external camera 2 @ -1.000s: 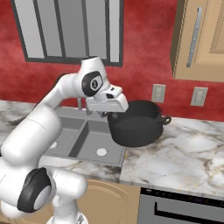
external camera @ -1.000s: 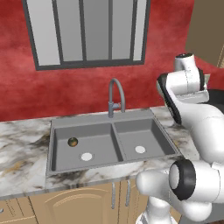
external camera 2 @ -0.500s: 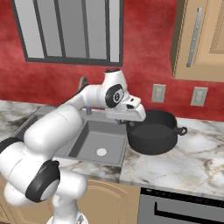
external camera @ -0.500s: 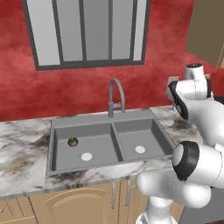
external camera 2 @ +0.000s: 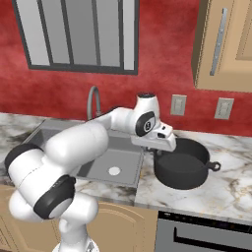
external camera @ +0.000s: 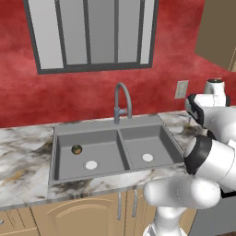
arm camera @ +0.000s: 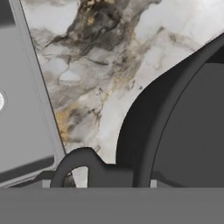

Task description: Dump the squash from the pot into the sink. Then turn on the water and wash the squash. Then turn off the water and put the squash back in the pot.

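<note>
Tool point(external camera 2: 165, 146) at the end of the white arm sits at the left rim of the wide, shallow black pot point(external camera 2: 183, 167), its fingers closed partway around the rim and the loop handle point(arm camera: 76, 164); the pot looks empty and stands upright on or just above the marbled stone table point(external camera 2: 231, 189), right of the grey double-basin sink point(external camera: 115, 150). Judging from this, the dumping step is done: the small round green-and-orange squash point(external camera: 76, 149) lies in the left basin, near its white drain. The step in hand appears to be parking the pot. Next, the tool would need to let go and cross over to the grey gooseneck faucet point(external camera: 122, 101) to start the water.

Squash and both basins show in the left base view, where the pot is hidden behind the arm. The right base view gives the pot and the grip. From the hand view come the handle, the rim and the sink's edge beside them.
</note>
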